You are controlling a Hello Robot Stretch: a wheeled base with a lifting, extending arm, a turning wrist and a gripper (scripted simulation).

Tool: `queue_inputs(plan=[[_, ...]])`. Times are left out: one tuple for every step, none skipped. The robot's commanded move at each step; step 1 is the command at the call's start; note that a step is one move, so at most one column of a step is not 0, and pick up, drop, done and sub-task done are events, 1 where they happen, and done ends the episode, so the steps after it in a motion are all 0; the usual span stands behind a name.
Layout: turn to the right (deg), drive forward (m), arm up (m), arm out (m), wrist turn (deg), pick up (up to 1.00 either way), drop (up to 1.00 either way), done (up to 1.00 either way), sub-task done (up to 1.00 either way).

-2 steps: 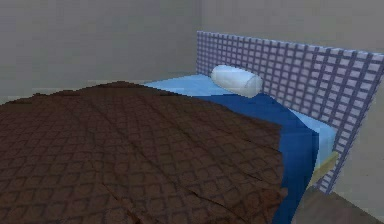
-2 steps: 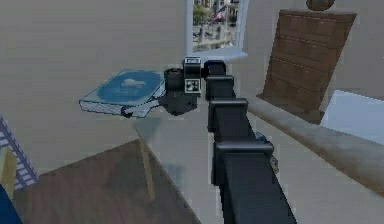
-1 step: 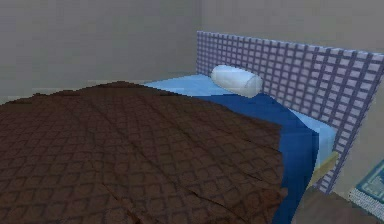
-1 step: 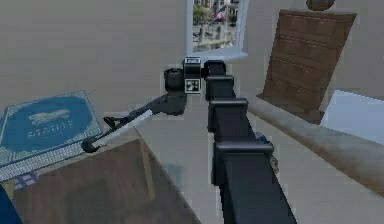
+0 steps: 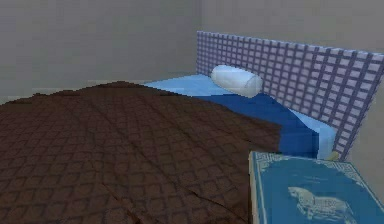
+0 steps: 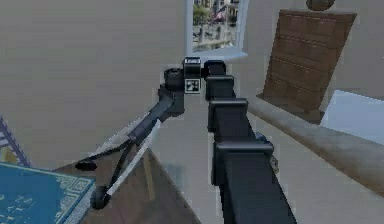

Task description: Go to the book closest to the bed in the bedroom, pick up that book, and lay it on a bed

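One book [image 5: 315, 190] is seen beside the bed [image 5: 120, 140]; whether anything is held in the gripper cannot be told.

Quilt [image 5: 110, 140]: dark brown, fine diamond pattern. Sheet [image 5: 272, 112]: blue. Pillow [image 5: 237, 80]: white. Headboard [image 5: 300, 70]: lilac-and-white check. Book [image 5: 310, 190]: blue, pale border and figure. Far dresser [image 6: 305, 60]: brown. Wall [image 5: 80, 40]: grey-beige. Arm [image 6: 240, 150]: black.

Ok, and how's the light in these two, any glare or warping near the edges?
Forward view: soft, even light, no glare; the white pillow is brightest, the brown blanket darkest. Arm side view: the window is the brightest patch; the dresser leans near the picture's right side, which is only the lens.
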Motion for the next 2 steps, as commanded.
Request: queue_inputs(plan=[[0.0,0.00,0.00,-0.28,0.0,0.00,0.00,0.00,0.00],[45.0,0.00,0.00,0.00,0.0,0.00,0.00,0.00,0.00]])
